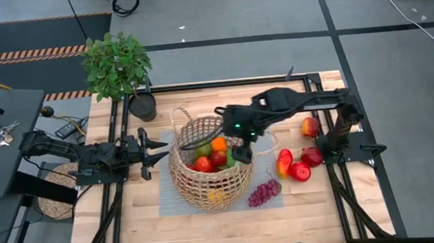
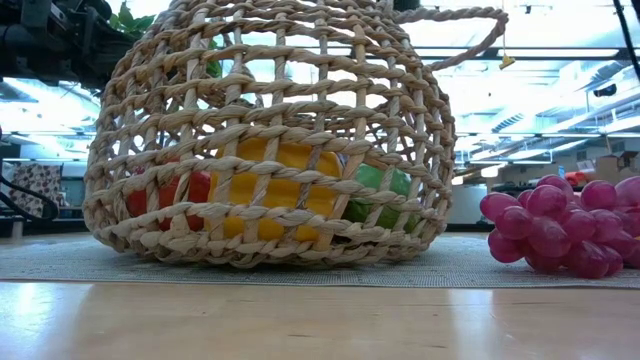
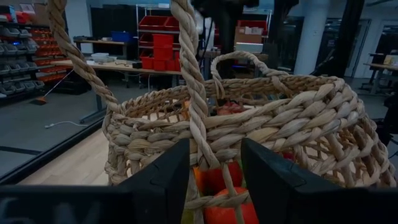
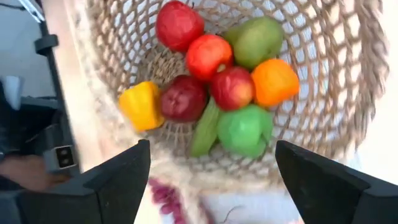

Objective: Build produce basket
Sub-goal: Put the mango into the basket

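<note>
Basket: the wicker basket [image 1: 209, 172] stood on a grey mat [image 1: 169, 199] at mid-table.
Contents: red apples [image 4: 208, 56], an orange [image 4: 273, 81], a yellow pepper [image 4: 142, 104] and green pieces lay inside.
Outside: a grape bunch [image 1: 264, 192] sat just beside it; more red fruit [image 1: 298, 164] lay near the right arm.
Right gripper [image 1: 241, 152]: hovered over the basket's rim, fingers spread, empty.
Left gripper [image 3: 214, 180]: at the basket's left side, fingers open in front of a loop handle [image 3: 189, 81]; contact seemingly uncertain.
Beyond: a potted plant [image 1: 118, 66].
</note>
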